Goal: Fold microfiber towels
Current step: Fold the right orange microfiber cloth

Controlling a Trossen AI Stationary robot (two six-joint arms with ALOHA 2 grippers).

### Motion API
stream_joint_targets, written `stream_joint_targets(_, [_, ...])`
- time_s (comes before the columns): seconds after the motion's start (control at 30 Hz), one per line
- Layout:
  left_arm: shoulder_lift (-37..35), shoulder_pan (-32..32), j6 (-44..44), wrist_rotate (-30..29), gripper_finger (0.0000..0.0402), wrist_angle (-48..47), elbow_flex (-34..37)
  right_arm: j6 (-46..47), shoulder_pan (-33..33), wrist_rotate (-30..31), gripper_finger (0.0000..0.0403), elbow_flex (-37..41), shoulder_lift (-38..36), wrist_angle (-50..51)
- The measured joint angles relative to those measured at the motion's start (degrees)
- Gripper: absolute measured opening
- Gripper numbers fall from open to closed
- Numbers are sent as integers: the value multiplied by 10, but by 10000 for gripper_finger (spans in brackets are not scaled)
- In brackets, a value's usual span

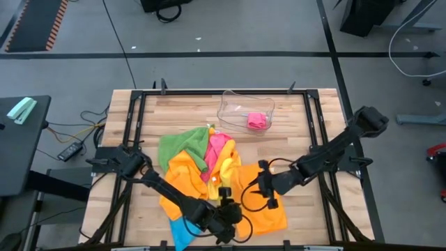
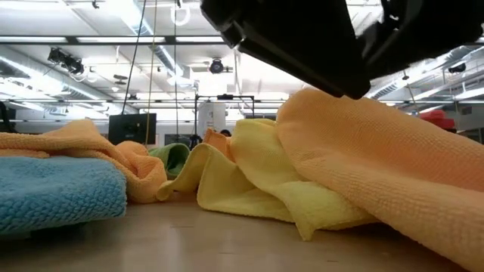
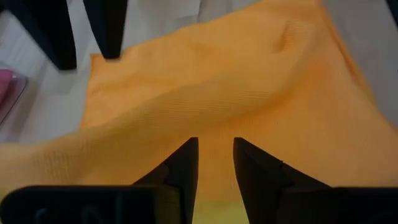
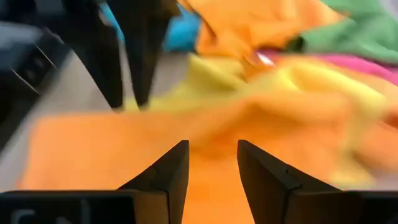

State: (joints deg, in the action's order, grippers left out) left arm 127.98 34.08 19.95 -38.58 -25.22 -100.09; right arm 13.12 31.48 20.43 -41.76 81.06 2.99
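Observation:
An orange microfiber towel (image 1: 268, 213) lies spread near the table's front edge, right of a heap of green (image 1: 182, 148), pink (image 1: 217, 146), yellow (image 1: 228, 171), orange and blue (image 1: 182, 230) towels. My left gripper (image 1: 226, 222) (image 3: 216, 144) is at the spread towel's near left corner. My right gripper (image 1: 263, 187) (image 4: 212, 148) is at its far left corner. Both are part open over it. In the low view the orange towel (image 2: 378, 151) rises from the table toward the dark grippers above. My left gripper hovers over the orange towel's left edge (image 3: 214, 127) with nothing between its two fingers, slanting down from the table's left. The cloth below the fingers has a raised fold, and the rest slopes down to the table. One layer or several, I cannot tell. My right gripper hovers over the orange towel with nothing between its two fingers, slanting down from the table's right. The picture is smeared, so the exact spot and the number of layers do not show. The cloth below the fingers is raised and the rest lies on the table.
A clear plastic tray (image 1: 230, 104) stands at the table's far middle with a folded pink towel (image 1: 257, 120) in it. Bare wood lies on the right of the table. Cables trail off the table's left side.

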Motion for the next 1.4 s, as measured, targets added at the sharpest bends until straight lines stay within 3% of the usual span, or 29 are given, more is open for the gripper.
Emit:
stream_joint_targets(0.1, [0,-4,7,0,110,2,0,3,-10,23,145,4,-14,67])
stream_joint_targets(0.17, [0,-7,17,0,110,0,0,4,-20,23,145,22,-10,51])
stream_joint_targets(0.47, [4,-29,66,3,110,-45,14,15,-58,-45,145,121,75,-201])
stream_joint_targets(0.63, [1,-24,64,1,110,-43,14,21,-35,-94,145,105,140,-291])
stream_joint_targets(0.77, [-15,-11,49,-8,109,-41,14,-13,-4,-101,145,69,177,-351])
stream_joint_targets(1.17, [-63,35,34,-12,84,-46,13,-126,5,-63,145,-50,172,-312])
stream_joint_targets(1.4, [-62,42,48,-9,74,-45,14,-48,-57,-53,145,-99,209,-214])
